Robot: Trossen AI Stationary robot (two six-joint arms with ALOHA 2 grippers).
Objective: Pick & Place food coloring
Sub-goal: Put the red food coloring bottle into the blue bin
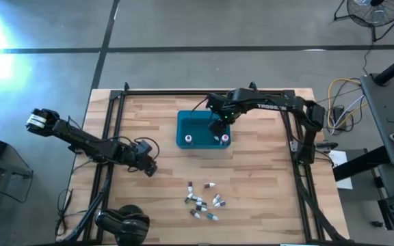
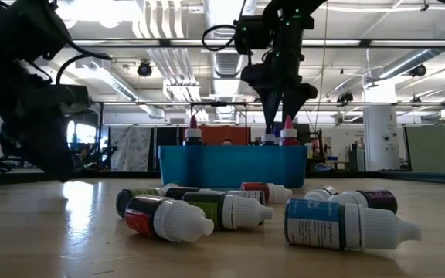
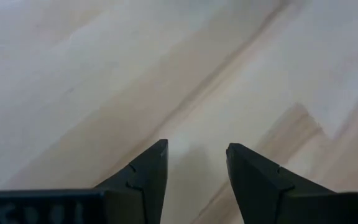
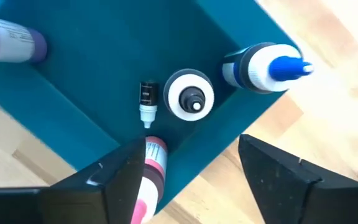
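Note:
Several tiny food coloring bottles (image 1: 202,201) lie on their sides in a cluster on the wood near the table's near edge, and the low view shows them close up (image 2: 207,212). Others are in the teal bin (image 1: 191,121): a pink-capped one (image 4: 151,163), a white-capped one (image 4: 190,99), a blue-tipped one (image 4: 267,65), a tiny dark one (image 4: 146,99) and a purple one (image 4: 8,40). My right gripper (image 4: 191,162) hangs open over the bin's near right corner (image 1: 219,125), fingers pointing down. My left gripper (image 3: 196,155) is open over bare wood at the table's left (image 1: 149,167). My right gripper has the pink-capped bottle (image 4: 154,155) right beside the inner side of one finger (image 4: 126,171); I cannot tell whether they touch. The bottle stands in the bin's corner, and the other finger (image 4: 272,174) is well clear of it.
The black frame rails (image 1: 115,130) run along the table's left, right and far sides. Bare wood lies between the bin and the cluster of bottles. Cables (image 1: 340,102) and stands sit beyond the table's right edge.

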